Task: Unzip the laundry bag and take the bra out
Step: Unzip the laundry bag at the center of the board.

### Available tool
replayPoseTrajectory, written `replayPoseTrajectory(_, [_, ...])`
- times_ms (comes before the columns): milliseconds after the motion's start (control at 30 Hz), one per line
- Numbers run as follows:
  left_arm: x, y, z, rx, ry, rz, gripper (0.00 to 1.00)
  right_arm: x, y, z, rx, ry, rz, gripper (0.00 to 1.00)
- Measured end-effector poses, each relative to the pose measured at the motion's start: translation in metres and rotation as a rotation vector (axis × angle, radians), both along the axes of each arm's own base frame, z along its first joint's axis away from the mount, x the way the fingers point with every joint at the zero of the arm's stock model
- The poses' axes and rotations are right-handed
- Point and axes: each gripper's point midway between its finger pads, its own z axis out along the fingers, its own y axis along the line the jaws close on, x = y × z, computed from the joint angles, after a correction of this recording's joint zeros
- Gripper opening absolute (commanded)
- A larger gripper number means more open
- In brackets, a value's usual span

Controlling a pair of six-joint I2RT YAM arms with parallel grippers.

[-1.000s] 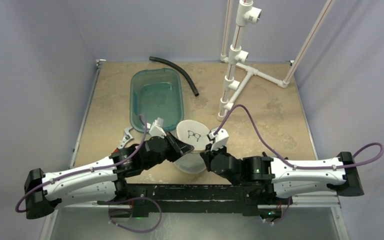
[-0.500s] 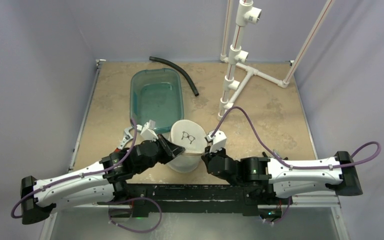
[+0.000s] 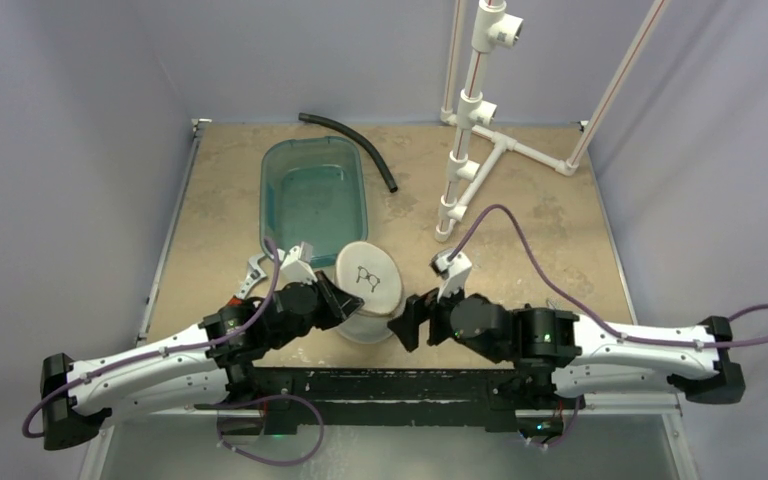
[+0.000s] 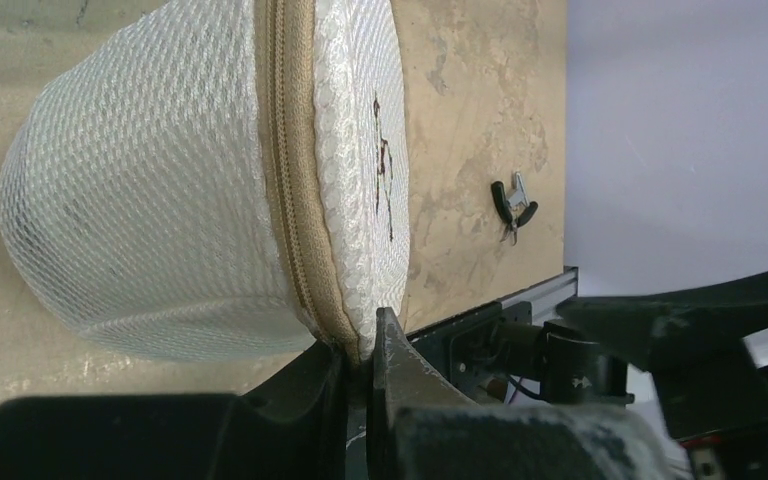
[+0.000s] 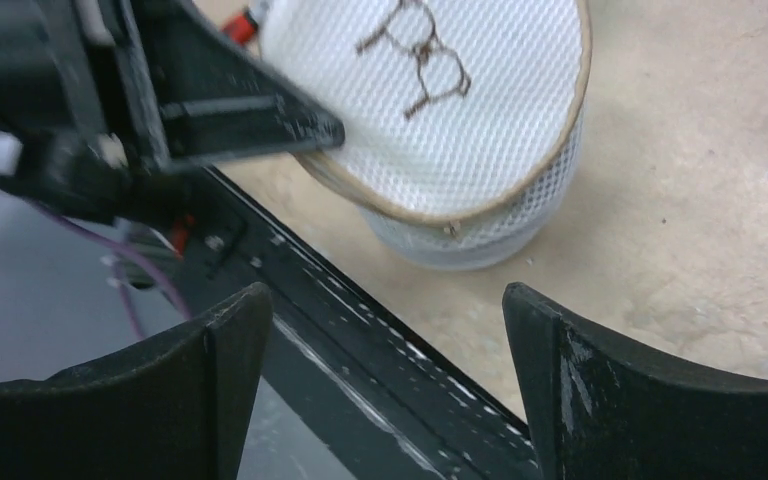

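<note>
The laundry bag (image 3: 368,300), a white mesh drum whose flat top bears a black bra outline, stands tilted near the table's front edge. My left gripper (image 3: 348,298) is shut on its left rim, and the left wrist view shows the jaws (image 4: 362,352) pinching the top's edge beside the tan zipper (image 4: 290,180), which runs closed. My right gripper (image 3: 412,320) stands open just right of the bag, not touching it. In the right wrist view the bag (image 5: 460,110) lies beyond the wide-apart fingers (image 5: 230,340). The bra is hidden.
A teal plastic tub (image 3: 278,190) sits behind the bag. A black hose (image 3: 355,145) curves at the back and a white pipe stand (image 3: 475,130) rises at the back right. An adjustable wrench lies left of the bag. The black front rail (image 3: 380,385) runs just below it.
My right gripper has let go of the bag's right rim and opened wide. My left gripper dragged the bag slightly left.
</note>
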Motion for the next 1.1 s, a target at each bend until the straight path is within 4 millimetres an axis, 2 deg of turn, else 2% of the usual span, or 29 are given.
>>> replayPoseTrajectory(67, [0.0,0.002,0.0,0.011,-0.011,-0.009,0.0,0.01,-0.001,0.016,0.058,0.026,-0.029,0.86])
replayPoseTrajectory(133, [-0.001,0.004,0.002,0.015,-0.028,-0.018,0.0,0.034,-0.004,0.028,0.127,0.064,-0.099,0.86])
replayPoseTrajectory(233, [-0.004,0.01,0.001,0.01,-0.047,-0.026,0.0,0.069,-0.013,0.026,0.193,0.114,-0.187,0.85])
replayPoseTrajectory(300, [-0.005,0.014,-0.001,0.004,-0.057,-0.03,0.0,0.079,-0.014,0.018,0.211,0.145,-0.205,0.84])
replayPoseTrajectory(467, [-0.009,0.02,-0.002,-0.021,-0.077,-0.037,0.0,0.088,-0.002,-0.003,0.253,0.223,-0.162,0.77])
replayPoseTrajectory(633, [-0.011,0.021,0.0,-0.031,-0.079,-0.044,0.0,0.104,0.009,-0.014,0.282,0.255,-0.137,0.71])
replayPoseTrajectory(900, [-0.014,0.018,0.0,-0.026,-0.084,-0.073,0.0,0.112,0.028,-0.038,0.302,0.297,-0.059,0.7])
replayPoseTrajectory(1100, [-0.015,0.018,0.0,-0.025,-0.084,-0.081,0.0,0.115,0.034,-0.053,0.32,0.32,-0.02,0.61])
